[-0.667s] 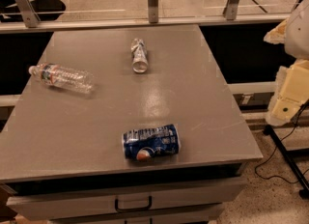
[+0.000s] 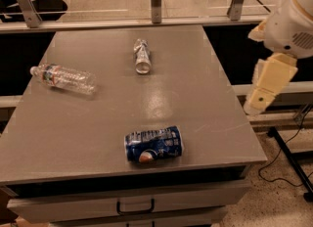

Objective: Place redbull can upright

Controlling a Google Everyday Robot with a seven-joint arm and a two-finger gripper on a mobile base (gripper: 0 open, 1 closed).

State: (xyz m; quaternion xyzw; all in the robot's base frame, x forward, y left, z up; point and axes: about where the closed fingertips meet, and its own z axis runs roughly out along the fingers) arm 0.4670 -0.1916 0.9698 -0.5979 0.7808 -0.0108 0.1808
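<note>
The redbull can (image 2: 142, 56) is slim and silver with blue patches. It lies on its side at the far middle of the grey table (image 2: 210, 99), its shiny round end facing the camera. My gripper (image 2: 265, 88) is a cream-coloured piece hanging from the white arm, off the table's right edge. It is well to the right of the can and nearer the camera, and it holds nothing.
A wide dark blue Pepsi can (image 2: 154, 144) lies on its side near the table's front edge. A clear plastic water bottle (image 2: 62, 78) lies at the left. Metal railing posts (image 2: 155, 0) stand behind the table. Drawers (image 2: 134, 205) sit under the front edge.
My arm and gripper have moved left, closer to the table's right edge. The cans and the bottle have not moved.
</note>
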